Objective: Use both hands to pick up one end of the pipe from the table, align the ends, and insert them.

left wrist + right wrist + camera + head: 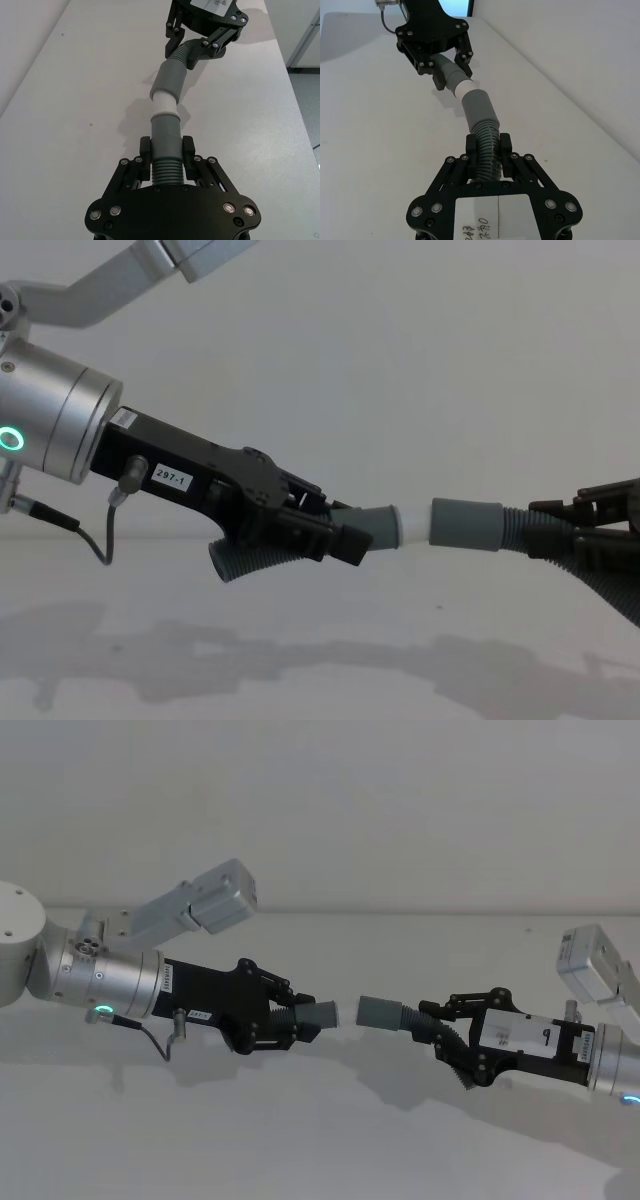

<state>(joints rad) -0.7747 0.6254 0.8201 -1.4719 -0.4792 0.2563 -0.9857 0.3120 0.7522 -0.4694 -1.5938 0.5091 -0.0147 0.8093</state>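
Our left gripper [335,530] pinches the tipped hose [375,525]; our right gripper [445,1030] pinches the sleeve hose [385,1014]. Above the table [300,1140], the tip [412,523] faces the sleeve [465,525], nearly coaxial, right at its mouth.

The head view looks forward and down from above, taking in both arms over the table [300,1120] with the wall beyond, while the chest view sits lower and nearer, looking level across the table top from the side. Each wrist view looks out along its own arm from close behind its gripper, facing the other arm across the table. All four views share the middle of the scene, where the narrow whitish end [412,524] faces the wide grey sleeve [466,524].
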